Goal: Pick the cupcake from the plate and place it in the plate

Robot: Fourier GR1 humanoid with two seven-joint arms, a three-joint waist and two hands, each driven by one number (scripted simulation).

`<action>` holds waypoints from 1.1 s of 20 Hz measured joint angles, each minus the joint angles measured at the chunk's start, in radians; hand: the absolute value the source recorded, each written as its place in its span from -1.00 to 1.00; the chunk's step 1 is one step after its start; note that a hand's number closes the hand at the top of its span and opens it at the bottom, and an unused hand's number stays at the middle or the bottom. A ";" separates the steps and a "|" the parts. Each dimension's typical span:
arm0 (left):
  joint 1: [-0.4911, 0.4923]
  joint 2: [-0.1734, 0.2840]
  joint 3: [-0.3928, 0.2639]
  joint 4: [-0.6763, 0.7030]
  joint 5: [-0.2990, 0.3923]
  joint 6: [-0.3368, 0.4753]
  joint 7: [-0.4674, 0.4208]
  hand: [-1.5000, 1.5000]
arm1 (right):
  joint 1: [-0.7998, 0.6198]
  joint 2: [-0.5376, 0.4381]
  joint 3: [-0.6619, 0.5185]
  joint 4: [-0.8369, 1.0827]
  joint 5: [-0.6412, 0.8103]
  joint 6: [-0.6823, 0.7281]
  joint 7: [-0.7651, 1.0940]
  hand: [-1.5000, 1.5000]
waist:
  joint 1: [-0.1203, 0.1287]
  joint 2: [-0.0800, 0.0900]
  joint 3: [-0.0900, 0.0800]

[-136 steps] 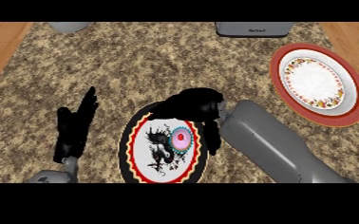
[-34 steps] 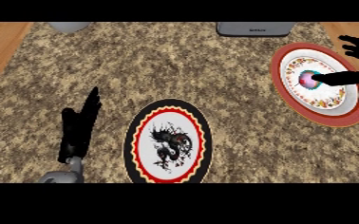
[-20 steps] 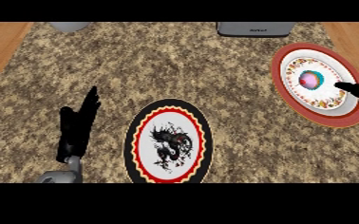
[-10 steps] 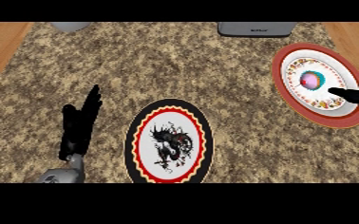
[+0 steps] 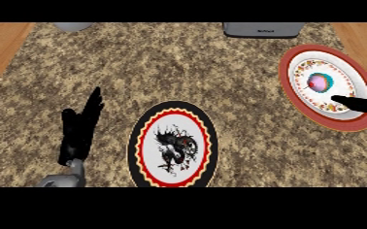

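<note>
Cupcake [image 5: 320, 82] sits on the red-rimmed plate [image 5: 290, 88] at the right edge of the frame, near the plate's centre, pink and blue top showing. Right hand [image 5: 351, 102]: only a dark finger tip enters from the right edge, lying over the plate's lower white part, just beside the cupcake and apart from it; whether the fingers are spread or curled, cannot tell. It holds nothing that can be seen. Left hand [image 5: 81, 130] shows at lower left over the speckled counter [image 5: 179, 63], fingers straight and pointing up-frame, spread flat, holding nothing, resting. Black-rimmed plate [image 5: 172, 144] with a dark figure lies at lower centre, nothing on it. Grey appliance [image 5: 263, 29] sits at the top edge, grey object [image 5: 73, 26] at upper left.
</note>
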 measured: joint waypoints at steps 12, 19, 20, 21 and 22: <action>-0.029 0.000 0.018 0.028 -0.001 -0.013 -0.004 0.00 | 0.038 -0.066 0.023 0.046 -0.024 -0.032 0.001 -1.00 | 0.001 0.001 0.001; -0.003 0.002 0.023 0.027 -0.001 -0.023 -0.024 0.00 | 0.097 -0.102 0.006 0.068 -0.058 -0.032 -0.044 -1.00 | 0.002 0.002 0.001; -0.018 -0.003 0.022 0.038 -0.005 -0.017 -0.023 0.00 | 0.099 -0.107 0.002 0.069 -0.064 -0.031 -0.049 -1.00 | 0.002 0.003 0.002; -0.025 -0.004 0.023 0.036 -0.005 -0.016 -0.010 0.00 | 0.108 -0.110 -0.004 0.072 -0.071 -0.031 -0.060 -1.00 | 0.002 0.003 0.002; -0.018 -0.002 0.022 0.021 -0.004 -0.018 -0.005 0.00 | 0.118 -0.116 -0.006 0.073 -0.077 -0.027 -0.065 -1.00 | 0.002 0.003 0.002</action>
